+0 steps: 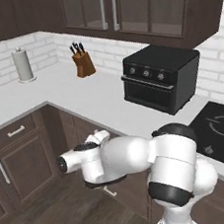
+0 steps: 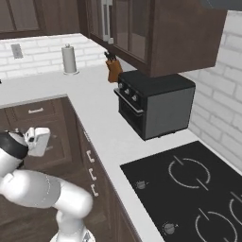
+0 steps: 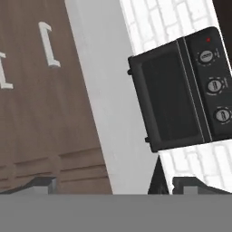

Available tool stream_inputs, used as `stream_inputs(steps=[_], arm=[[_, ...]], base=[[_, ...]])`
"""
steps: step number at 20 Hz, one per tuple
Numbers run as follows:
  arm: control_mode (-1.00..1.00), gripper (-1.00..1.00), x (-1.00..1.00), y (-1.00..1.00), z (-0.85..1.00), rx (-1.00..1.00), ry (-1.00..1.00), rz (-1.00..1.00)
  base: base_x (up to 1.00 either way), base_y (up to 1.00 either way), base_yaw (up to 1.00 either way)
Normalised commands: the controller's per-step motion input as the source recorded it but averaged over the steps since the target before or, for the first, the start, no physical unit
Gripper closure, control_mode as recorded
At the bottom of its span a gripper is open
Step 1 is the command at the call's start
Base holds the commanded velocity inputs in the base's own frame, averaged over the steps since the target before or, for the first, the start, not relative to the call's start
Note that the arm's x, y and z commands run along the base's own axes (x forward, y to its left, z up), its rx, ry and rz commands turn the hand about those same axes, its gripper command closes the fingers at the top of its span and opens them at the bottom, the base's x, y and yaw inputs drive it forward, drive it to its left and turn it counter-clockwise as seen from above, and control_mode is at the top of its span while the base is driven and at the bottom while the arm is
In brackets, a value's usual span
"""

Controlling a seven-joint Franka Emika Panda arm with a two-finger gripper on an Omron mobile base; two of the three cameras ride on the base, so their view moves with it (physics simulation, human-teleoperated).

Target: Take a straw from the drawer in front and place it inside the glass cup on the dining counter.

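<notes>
My tool [image 3: 113, 183] has its two dark fingertips [image 3: 43, 183] spread wide apart near the bottom of the hand view, holding nothing and touching nothing. Between and beyond them I see the white wall-side counter [image 3: 102, 90], the black toaster oven [image 3: 181, 90] standing on it, and dark-brown cabinet fronts with silver bar handles [image 3: 50, 45] below the edge. In the left base view, a dark-brown wooden drawer [image 1: 14, 132] sits far left, under the counter, shut, well apart from my tool.
</notes>
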Motion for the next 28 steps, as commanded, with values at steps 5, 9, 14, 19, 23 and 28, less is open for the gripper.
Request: stream_inputs(steps=[5, 9, 14, 19, 23, 28], arm=[[-1.00, -1.00, 0.40, 0.00, -0.48, -0.14, -0.15, 0.00], [-1.00, -1.00, 0.55, 0.00, -0.24, -0.11, -0.13, 0.00], [-1.00, -1.00, 0.55, 0.00, -0.11, -0.08, -0.04, 0.00], [-1.00, -1.00, 0.55, 0.00, -0.23, -0.06, 0.00, 0.00], [-1.00, -1.00, 0.50, 0.00, -0.28, -0.05, 0.00, 0.00], [-1.00, -1.00, 0.42, 0.00, -0.40, -0.02, 0.01, 0.00]], base=[[0.00, 0.00, 0.00], [0.00, 0.00, 0.00], [0.00, 0.00, 0.00], [0.00, 0.00, 0.00], [0.00, 0.00, 0.00], [0.00, 0.00, 0.00]])
